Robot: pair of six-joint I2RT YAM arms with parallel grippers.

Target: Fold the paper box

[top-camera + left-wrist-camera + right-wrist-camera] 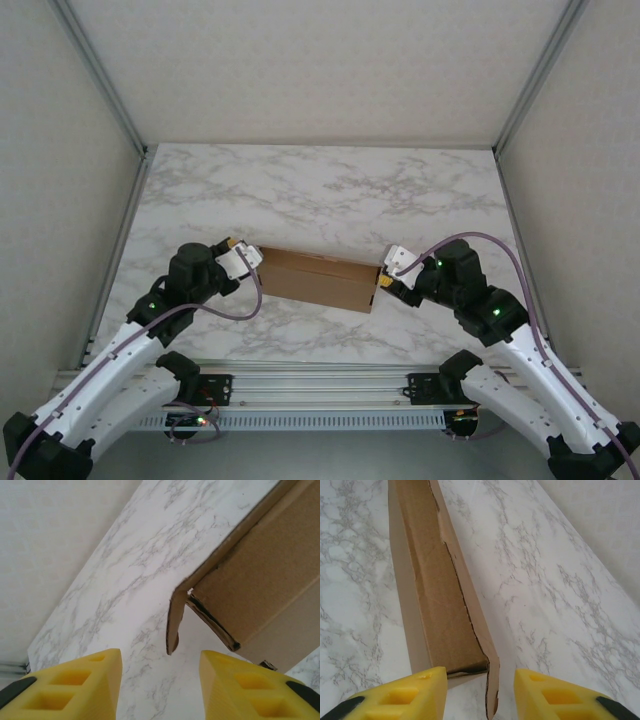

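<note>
**Flanking the Box, Jaws Apart**

The left gripper (160, 680) has its jaws spread, with a loose corner flap of the paper box (320, 278) just ahead of the gap. The box lies mid-table (330, 180), between both arms. The right gripper (480, 690), jaws also spread, straddles the box's end flap.

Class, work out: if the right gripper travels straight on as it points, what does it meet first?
Most likely the paper box, whose near corner flap stands between the right gripper's open fingers.
</note>
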